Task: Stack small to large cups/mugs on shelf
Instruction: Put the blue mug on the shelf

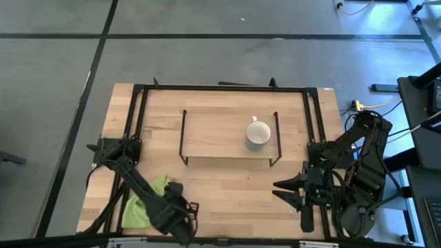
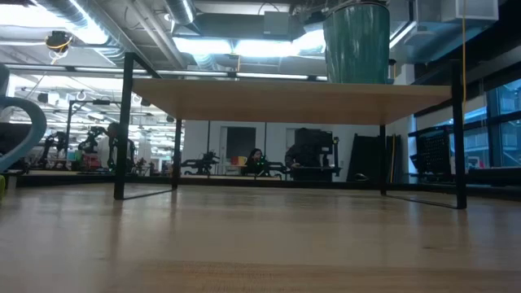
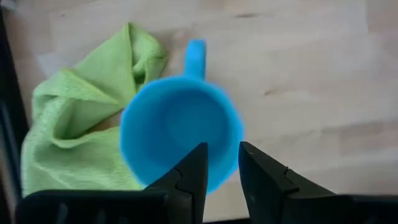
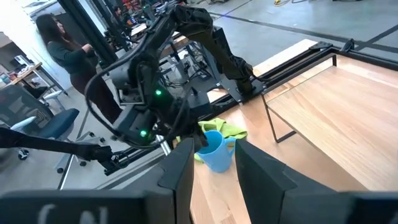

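1. The light-blue mug (image 3: 180, 132) stands upright on the desk (image 1: 227, 189) at its front left, touching the green cloth (image 3: 81, 124) beside it, its handle pointing away from the left gripper (image 3: 221, 165).
2. In the left wrist view the left gripper's two fingers (image 3: 193, 174) are a little apart and straddle the near rim of the light-blue mug: one finger lies over the mug's opening, the other just outside its wall. Whether they press the wall cannot be told.
3. The right wrist view shows the same mug (image 4: 214, 149) sitting on the desk under the left arm, beside the cloth.
4. The cream-white mug (image 1: 258, 133) stands on the shelf (image 1: 213, 131), toward its right end, handle turned to the back of the desk.
5. The right gripper (image 4: 211, 165) waits over the front right of the desk, well apart from both mugs, its fingers parted and holding nothing.
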Robot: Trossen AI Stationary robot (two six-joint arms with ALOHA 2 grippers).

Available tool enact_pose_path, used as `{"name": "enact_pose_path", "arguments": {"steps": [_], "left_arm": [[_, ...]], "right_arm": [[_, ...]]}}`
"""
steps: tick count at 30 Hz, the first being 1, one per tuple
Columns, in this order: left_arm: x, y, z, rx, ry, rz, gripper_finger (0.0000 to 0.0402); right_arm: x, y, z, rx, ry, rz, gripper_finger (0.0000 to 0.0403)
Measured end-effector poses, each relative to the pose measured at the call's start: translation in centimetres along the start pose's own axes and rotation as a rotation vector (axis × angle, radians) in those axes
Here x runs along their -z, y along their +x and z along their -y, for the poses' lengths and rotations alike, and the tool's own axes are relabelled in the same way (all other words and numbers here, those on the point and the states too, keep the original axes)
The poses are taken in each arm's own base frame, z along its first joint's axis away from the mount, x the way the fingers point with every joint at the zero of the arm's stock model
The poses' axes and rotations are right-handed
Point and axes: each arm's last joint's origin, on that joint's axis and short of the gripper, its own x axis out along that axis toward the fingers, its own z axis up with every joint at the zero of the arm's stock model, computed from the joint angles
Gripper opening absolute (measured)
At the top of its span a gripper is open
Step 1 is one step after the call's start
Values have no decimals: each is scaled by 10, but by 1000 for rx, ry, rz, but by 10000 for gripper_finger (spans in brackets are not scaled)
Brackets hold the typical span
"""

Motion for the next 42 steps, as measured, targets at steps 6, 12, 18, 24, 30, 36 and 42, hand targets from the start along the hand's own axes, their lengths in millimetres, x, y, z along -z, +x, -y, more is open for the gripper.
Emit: {"name": "enact_pose_path", "arguments": {"steps": [6,12,18,24,30,36,42], "left_arm": [[26,-6,-20,23,302,5,83],[46,-12,-37,56,464,12,83],[63,-25,-50,176,597,86,83],[73,-26,-55,223,865,147,83],[69,-23,-50,168,1164,130,83],[59,-9,-43,88,1327,176,83],[63,2,-39,106,1386,116,83]], "right_arm": [[0,0,0,-2,0,-6,120],[0,1,0,2,11,-5,120],[1,3,4,24,49,-9,120],[1,3,4,24,68,-16,120],[2,1,3,9,77,-29,120],[3,2,0,-13,99,-44,120],[7,4,-1,2,128,-41,120]]}}
